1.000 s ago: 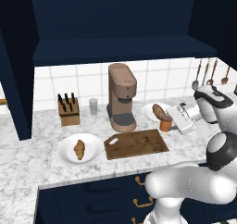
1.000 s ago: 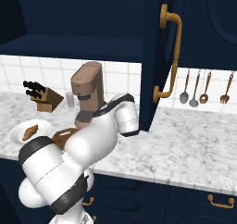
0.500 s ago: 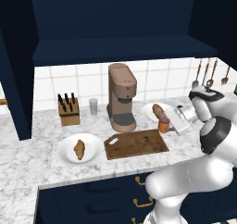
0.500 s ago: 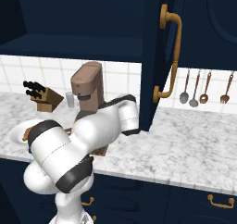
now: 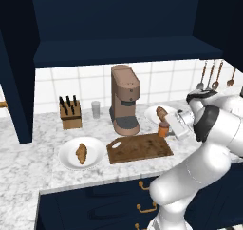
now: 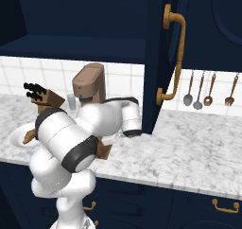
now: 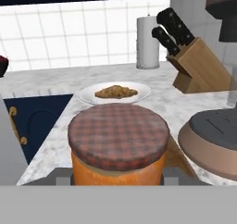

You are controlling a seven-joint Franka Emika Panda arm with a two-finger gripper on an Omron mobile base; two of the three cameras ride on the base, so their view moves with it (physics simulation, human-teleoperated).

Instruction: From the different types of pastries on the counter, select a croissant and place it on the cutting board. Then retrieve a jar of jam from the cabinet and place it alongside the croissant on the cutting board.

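Jaws [image 5: 166,127] closed on the jar of jam [image 5: 163,129], gripped high on its orange body, with the checked lid [image 7: 118,135] facing up and level in the hand view. Jar carried just off the right end of the cutting board [image 5: 138,148], close beside the far right corner and in front of the plate [image 5: 153,113] holding the darker roll [image 5: 161,113]; contact with the worktop [image 5: 28,162] cannot be told. Board surface bare: croissant [image 5: 81,153] lying on the white plate [image 5: 69,160] to the left of the board, apparently not yet moved across, so the jam goes down ahead of it. Coffee machine [image 5: 125,100] standing just behind the board's rear edge, knife block [image 5: 70,114] and cup [image 5: 96,109] further left against the tiles. For a clean placement: travel kept low and leftward over the board, jar held upright, well clear of the coffee machine's base [image 7: 214,142]. Set-down best toward one end of the board, leaving room for the croissant alongside. Descent until the jar's bottom sits flat on the wood, then release without sideways drag, then a straight lift away. Likely faults: jar tipped by an early release, or a nudge against the roll's plate.
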